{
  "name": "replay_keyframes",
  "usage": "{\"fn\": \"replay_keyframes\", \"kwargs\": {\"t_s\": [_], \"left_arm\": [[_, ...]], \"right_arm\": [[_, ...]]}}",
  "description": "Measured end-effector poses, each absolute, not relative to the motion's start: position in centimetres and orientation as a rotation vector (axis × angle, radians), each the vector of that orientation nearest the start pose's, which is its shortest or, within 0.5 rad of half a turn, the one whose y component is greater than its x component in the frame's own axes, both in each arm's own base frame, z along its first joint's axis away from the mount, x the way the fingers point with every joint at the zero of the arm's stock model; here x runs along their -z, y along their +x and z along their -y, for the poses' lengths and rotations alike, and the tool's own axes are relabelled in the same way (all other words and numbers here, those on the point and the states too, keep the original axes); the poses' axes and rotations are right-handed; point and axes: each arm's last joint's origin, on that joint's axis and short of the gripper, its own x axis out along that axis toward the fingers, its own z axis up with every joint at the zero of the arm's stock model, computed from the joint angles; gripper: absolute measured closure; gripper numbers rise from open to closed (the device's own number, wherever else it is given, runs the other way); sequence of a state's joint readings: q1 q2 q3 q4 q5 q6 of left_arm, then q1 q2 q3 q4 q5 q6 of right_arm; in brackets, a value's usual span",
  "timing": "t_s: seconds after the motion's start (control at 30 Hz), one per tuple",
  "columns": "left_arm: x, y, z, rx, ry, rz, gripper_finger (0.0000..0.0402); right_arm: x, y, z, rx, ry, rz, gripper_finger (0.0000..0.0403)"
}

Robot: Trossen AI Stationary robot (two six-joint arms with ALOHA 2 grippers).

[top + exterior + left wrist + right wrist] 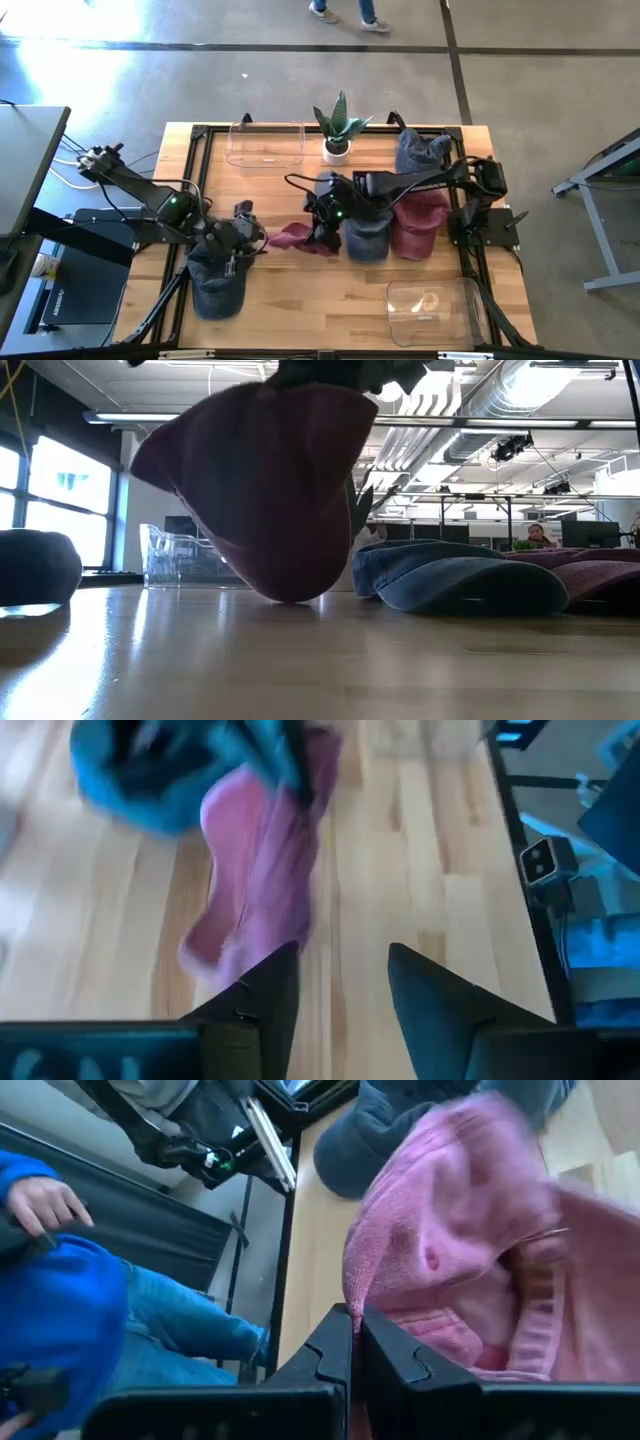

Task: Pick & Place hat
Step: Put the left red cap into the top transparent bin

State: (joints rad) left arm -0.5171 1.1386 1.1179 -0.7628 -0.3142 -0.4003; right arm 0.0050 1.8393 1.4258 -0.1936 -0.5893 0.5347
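Note:
A maroon-pink hat [293,238] hangs at the middle of the table with my right gripper [322,226] shut on it. In the low view the hat [265,490] fills the centre. The right wrist view shows the hat [470,1230] close up. My left gripper [345,975] stands open with nothing between its fingers, just left of the hat [262,870], and shows in the high view as well [252,238]. A dark blue hat [218,287] rests crown up on the table's near left. My right gripper pinches an edge of the maroon-pink hat [353,1292] between its two shut fingers. The fingers come slanting down from the table's right side. The hat hangs slack below them, and its lowest part [288,594] is at the table top; whether it touches I cannot tell.
A blue denim hat [367,240] and a maroon hat [420,226] lie right of centre, and a grey-blue hat [420,150] at the far right. A potted plant [337,128] and a clear bin [265,145] stand at the far edge, with another clear bin [435,305] near right. A person [60,1310] sits beyond the table.

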Motion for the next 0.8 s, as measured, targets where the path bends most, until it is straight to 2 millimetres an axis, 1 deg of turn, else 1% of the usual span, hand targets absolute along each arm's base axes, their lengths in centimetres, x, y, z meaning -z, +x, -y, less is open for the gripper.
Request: {"fn": "replay_keyframes", "kwargs": {"t_s": [0.1,0.3,0.4,0.47,0.57,0.67,0.8], "left_arm": [[-32.9,20.5,10.5,0.028,-0.005,-0.711,0.0211],[-31.8,22.2,11.2,-0.056,0.037,-0.696,0.0120],[-31.0,22.8,11.5,-0.073,0.059,-0.721,0.0098],[-30.3,23.4,11.7,-0.086,0.080,-0.743,0.0098],[-29.4,24.2,12.0,-0.107,0.102,-0.767,0.0115],[-28.7,24.5,12.1,-0.123,0.118,-0.786,0.0149],[-28.6,24.7,12.3,-0.105,0.106,-0.792,0.0209]], "right_arm": [[-26.3,41.5,-2.0,-0.399,0.708,-0.729,0.0392],[-26.6,41.6,-2.2,-0.402,0.712,-0.698,0.0398],[-26.7,41.7,-2.2,-0.401,0.724,-0.689,0.0392],[-26.8,41.8,-2.2,-0.405,0.722,-0.681,0.0392],[-26.9,41.8,-2.2,-0.417,0.720,-0.668,0.0398],[-26.9,41.8,-2.2,-0.419,0.720,-0.665,0.0396],[-26.9,41.8,-2.2,-0.422,0.720,-0.666,0.0388]]}}
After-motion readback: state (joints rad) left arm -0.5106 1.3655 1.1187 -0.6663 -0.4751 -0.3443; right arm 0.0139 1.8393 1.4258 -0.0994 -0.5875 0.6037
